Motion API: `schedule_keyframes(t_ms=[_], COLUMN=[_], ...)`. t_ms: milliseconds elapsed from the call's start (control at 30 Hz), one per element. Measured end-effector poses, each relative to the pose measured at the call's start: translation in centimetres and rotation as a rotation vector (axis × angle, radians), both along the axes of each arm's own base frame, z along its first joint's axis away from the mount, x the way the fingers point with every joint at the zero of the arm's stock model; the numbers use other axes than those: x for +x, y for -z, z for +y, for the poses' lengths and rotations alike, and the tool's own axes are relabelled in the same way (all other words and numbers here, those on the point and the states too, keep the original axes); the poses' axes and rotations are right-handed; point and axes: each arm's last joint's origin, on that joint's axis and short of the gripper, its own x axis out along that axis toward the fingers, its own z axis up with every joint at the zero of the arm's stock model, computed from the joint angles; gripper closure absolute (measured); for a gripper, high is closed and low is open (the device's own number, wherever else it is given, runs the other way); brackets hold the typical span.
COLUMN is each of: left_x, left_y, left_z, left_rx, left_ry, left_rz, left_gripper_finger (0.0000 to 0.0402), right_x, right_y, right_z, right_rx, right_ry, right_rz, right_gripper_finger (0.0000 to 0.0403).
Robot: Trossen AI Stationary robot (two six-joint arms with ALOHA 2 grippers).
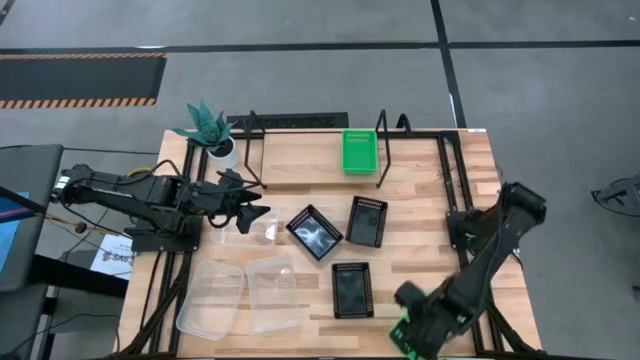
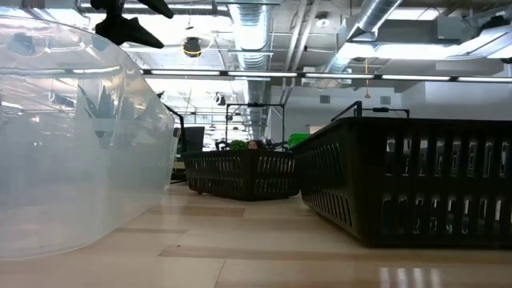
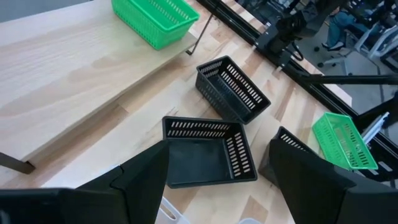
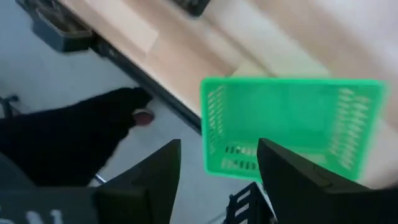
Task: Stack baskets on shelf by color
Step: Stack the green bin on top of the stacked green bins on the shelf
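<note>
The shelf (image 1: 300,160) stands at the table's far side with one green basket (image 1: 360,152) on its plank. Three black baskets (image 1: 315,232) (image 1: 367,220) (image 1: 352,290) lie mid-table. Two clear baskets (image 1: 213,297) (image 1: 275,292) sit near the front left, and a third clear one (image 1: 265,230) lies by my left gripper (image 1: 255,212). That gripper hovers open, and its wrist view looks down on a black basket (image 3: 205,152). My right gripper (image 1: 405,325) is open at the table's near edge, over a second green basket (image 4: 292,121). My right gripper (image 4: 219,146) has its open fingers around the near corner of the green basket's short wall (image 4: 233,155), coming from above. I cannot tell whether the fingers touch it. The basket reaches out past the table's near edge.
A potted teal plant (image 1: 208,128) stands at the shelf's left end. Black frame rails run along the table's left and right sides (image 1: 455,190). In the low view a clear basket (image 2: 80,136) and a black basket (image 2: 416,176) stand close to the camera.
</note>
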Motion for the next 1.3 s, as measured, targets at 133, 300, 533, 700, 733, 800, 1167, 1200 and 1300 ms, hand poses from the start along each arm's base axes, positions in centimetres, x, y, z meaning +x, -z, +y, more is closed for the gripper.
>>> schedule_keyframes(t_ms=[133, 300, 533, 700, 733, 800, 1167, 1200, 1300], left_x=[0.0, 0.0, 0.0, -0.1, -0.1, -0.1, -0.1, -0.1, -0.1], left_y=[0.0, 0.0, 0.1, 0.1, 0.1, 0.1, 0.2, 0.2, 0.2], left_z=[0.0, 0.0, 0.0, 0.0, 0.0, 0.0, 0.0, 0.0, 0.0], left_rx=[-0.009, -0.027, -0.028, -0.026, -0.026, -0.026, -0.061, -0.064, -0.068], left_ry=[-0.005, -0.015, -0.016, -0.016, -0.017, -0.017, -0.042, -0.044, -0.047], left_rz=[-0.002, -0.007, -0.001, 0.006, 0.008, 0.009, 0.003, 0.002, 0.001], left_gripper_finger=[0.0136, 0.0136, 0.0136, 0.0136, 0.0136, 0.0136, 0.0136, 0.0136, 0.0136], right_x=[1.3, 2.3, 2.2, 2.0, 1.9, 1.7, 1.7, 1.7, 1.4], right_y=[2.4, 5.0, 8.1, 8.8, 8.9, 9.3, 10.7, 10.5, 9.3], right_z=[2.2, 3.9, 5.1, 5.1, 5.1, 5.2, 5.2, 5.0, 4.4], right_rx=[0.042, 0.053, -0.013, -0.06, -0.073, -0.089, -0.167, -0.185, -0.229], right_ry=[-0.018, -0.015, -0.038, -0.068, -0.074, -0.097, -0.146, -0.141, -0.13], right_rz=[-0.015, -0.015, 0.041, 0.066, 0.074, 0.087, 0.094, 0.086, 0.043], right_gripper_finger=[0.0164, 0.0164, 0.0169, 0.0173, 0.0178, 0.0197, 0.0388, 0.0388, 0.0395])
